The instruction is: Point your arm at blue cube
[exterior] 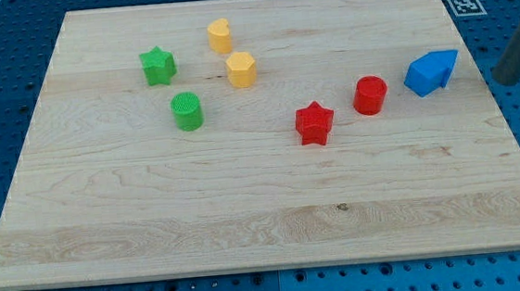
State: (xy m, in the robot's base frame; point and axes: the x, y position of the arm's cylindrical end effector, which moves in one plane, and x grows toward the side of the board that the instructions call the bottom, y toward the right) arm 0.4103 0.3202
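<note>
The blue cube (422,78) sits near the board's right edge, touching a second blue block (445,60) whose shape I cannot make out. My tip (508,80) is at the view's right, just off the board's right edge. It is a short way to the right of the blue blocks and apart from them. The rod runs up and out of the view at the right edge.
A red cylinder (369,95) and a red star (314,123) lie left of the blue cube. A yellow hexagon (241,70), another yellow block (220,36), a green star (158,65) and a green cylinder (187,110) sit at the upper left. The wooden board (247,221) rests on a blue perforated table.
</note>
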